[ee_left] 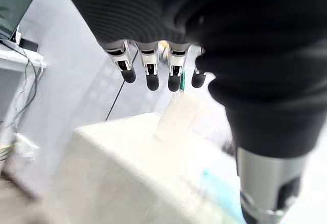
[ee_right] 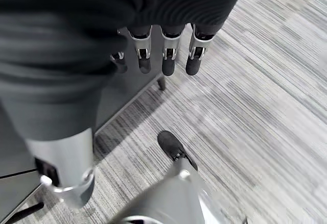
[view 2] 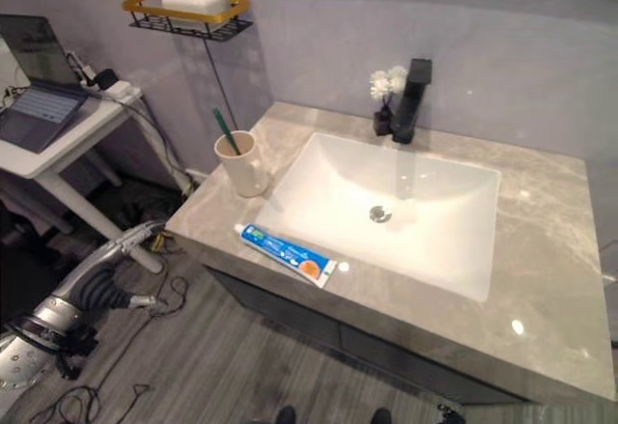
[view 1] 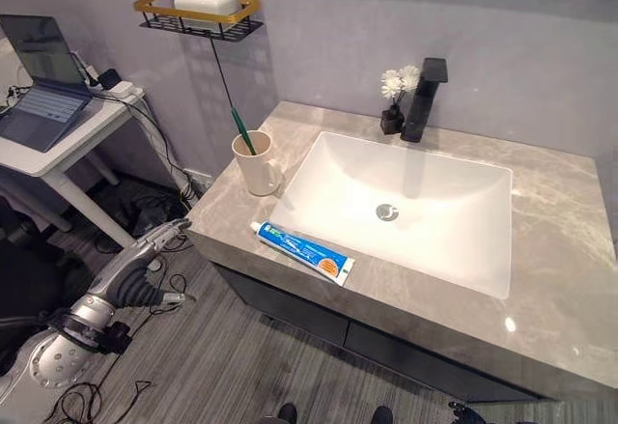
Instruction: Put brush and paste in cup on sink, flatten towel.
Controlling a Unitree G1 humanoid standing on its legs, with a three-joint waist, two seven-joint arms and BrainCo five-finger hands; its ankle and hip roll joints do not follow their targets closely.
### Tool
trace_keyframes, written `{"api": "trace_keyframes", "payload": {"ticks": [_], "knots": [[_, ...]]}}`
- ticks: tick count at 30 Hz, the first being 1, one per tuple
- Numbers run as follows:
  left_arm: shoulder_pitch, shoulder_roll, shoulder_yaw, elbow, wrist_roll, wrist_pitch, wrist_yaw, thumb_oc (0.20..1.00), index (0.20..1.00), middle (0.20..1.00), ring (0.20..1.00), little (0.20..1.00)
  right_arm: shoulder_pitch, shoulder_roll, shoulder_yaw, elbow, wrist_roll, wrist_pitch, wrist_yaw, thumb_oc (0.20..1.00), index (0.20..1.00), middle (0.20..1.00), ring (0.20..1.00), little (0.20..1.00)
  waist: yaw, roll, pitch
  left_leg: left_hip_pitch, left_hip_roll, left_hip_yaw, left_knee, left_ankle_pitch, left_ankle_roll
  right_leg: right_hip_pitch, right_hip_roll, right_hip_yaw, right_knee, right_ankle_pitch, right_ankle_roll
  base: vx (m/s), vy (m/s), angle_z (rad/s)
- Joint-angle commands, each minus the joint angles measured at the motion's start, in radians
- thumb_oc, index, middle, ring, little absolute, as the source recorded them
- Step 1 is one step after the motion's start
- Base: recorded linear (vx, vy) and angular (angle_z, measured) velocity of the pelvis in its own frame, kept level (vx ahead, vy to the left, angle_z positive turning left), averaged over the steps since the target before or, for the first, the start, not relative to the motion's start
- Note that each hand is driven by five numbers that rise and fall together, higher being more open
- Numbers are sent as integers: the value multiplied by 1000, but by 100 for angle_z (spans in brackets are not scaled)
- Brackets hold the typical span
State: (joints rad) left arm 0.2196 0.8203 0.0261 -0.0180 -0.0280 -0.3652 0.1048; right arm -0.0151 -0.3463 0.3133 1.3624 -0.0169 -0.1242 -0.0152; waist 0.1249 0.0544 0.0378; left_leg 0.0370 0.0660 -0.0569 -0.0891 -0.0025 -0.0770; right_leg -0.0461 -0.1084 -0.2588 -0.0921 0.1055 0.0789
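Note:
A cream cup [view 1: 257, 163] stands on the grey marble counter [view 1: 560, 279], left of the white sink basin [view 1: 444, 240]. A green toothbrush [view 1: 241, 130] leans in the cup. The blue toothpaste tube [view 1: 302, 251] lies flat near the counter's front edge, just right of the cup. My left hand [view 1: 160, 240] is held level just off the counter's front left corner, open, fingers straight and holding nothing. In the left wrist view its fingers [ee_left: 152, 75] point toward the cup [ee_left: 176, 119]. My right hand [ee_right: 168, 59] hangs over the striped floor, fingers relaxed and empty.
A black faucet [view 1: 423, 101] and a small vase of white flowers [view 1: 395, 96] stand behind the basin. A wall shelf [view 1: 198, 16] with soap hangs above the cup. A white side table [view 1: 77, 139] with a laptop [view 1: 41, 96] stands at the left, with cables on the floor beneath.

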Motion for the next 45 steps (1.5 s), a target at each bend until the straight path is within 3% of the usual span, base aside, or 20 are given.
{"api": "trace_keyframes", "payload": {"ticks": [1, 7, 17, 26, 45], "knots": [[-54, 73, 4, -5, -7, -23, 25, 1000, 1000, 1000, 1000, 1000, -22, 14, 19, 6, 23, 5, 5, 1000, 1000, 1000, 1000, 1000, -43, -42, -16, -47, -16, 37, 2, 45, 6, 33, -77, 109, 5, 31, 96, 0, 43, -58], [-91, 52, -35, 43, 24, -13, 11, 1000, 1000, 1000, 1000, 1000, -7, 14, 0, -33, 90, -8, 43, 1000, 1000, 1000, 1000, 1000, -82, -28, -16, -24, -11, 120, 2, 28, 5, -10, -73, 195, 5, 50, 112, -1, 30, -55], [-142, 69, -63, 113, 34, 7, -5, 1000, 1000, 1000, 1000, 1000, 25, -1, -54, -3, 111, -5, 34, 1000, 1000, 1000, 1000, 1000, -128, -13, -17, -18, -3, 179, 2, 20, 2, -49, -61, 250, 5, 71, 125, -10, 1, -19], [-110, 92, -63, 142, -35, 9, -64, 1000, 1000, 1000, 1000, 1000, 42, -28, -81, 16, 111, -5, 36, 1000, 1000, 1000, 1000, 1000, -131, -9, -17, -25, 3, 188, 2, 26, -3, -60, -59, 244, 5, 77, 130, -2, -5, -10], [-183, 110, -94, 228, -23, 29, -39, 1000, 1000, 1000, 1000, 1000, 14, -22, -51, -30, 91, -5, 11, 1000, 1000, 1000, 1000, 1000, -139, -15, 10, -100, -10, 167, 2, 47, -1, -119, -74, 226, 5, 95, 127, -2, 2, 1]]}}
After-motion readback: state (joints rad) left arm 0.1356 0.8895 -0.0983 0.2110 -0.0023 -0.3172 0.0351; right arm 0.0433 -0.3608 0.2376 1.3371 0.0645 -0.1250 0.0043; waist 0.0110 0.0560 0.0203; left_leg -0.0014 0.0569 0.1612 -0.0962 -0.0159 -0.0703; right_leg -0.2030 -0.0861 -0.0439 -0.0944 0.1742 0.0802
